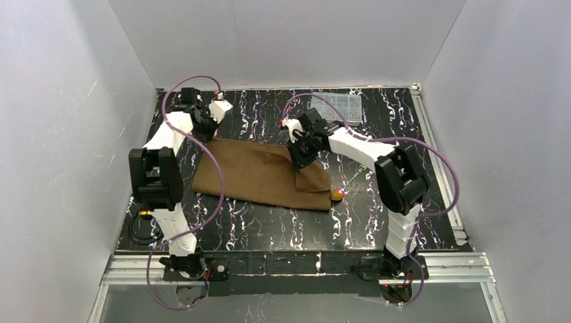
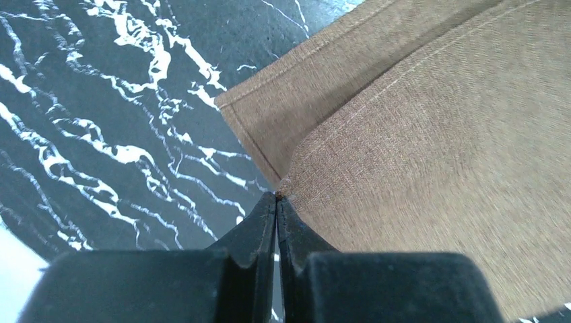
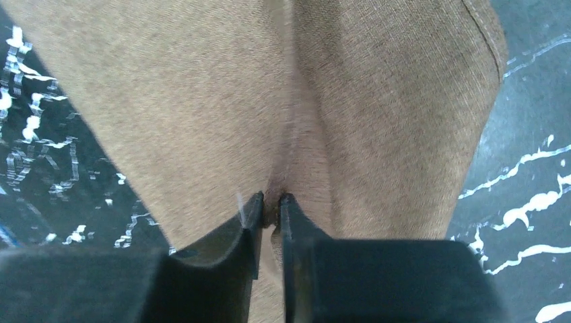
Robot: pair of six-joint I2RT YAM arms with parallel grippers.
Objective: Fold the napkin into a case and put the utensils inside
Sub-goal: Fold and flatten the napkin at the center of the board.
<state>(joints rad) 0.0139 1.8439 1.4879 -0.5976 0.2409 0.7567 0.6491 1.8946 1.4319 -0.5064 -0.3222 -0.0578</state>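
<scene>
Between our two pincers lies the napkin (image 1: pixel 262 171): the left gripper (image 2: pixel 277 196) pinches its corner tight, the right gripper (image 3: pixel 270 200) stands narrowly parted around a pleat. If that loose hold slips, we judge the fold could collapse.

Both pincers (image 2: pixel 277 202) (image 3: pixel 271 205) pinched nearly closed

Plain brown woven cloth napkin (image 1: pixel 259 176), lighter tan stitching along its hems; black counter (image 1: pixel 269 225) veined with white marble streaks; slim utensil with a gold-orange head (image 1: pixel 337 194) and a greenish shiny handle; clear plastic compartment box (image 1: pixel 337 105), colourless; white arm segments with black joints; purple cables; black end effector fingers (image 2: pixel 259 232); pale grey-white enclosure walls (image 1: pixel 60 134).
</scene>
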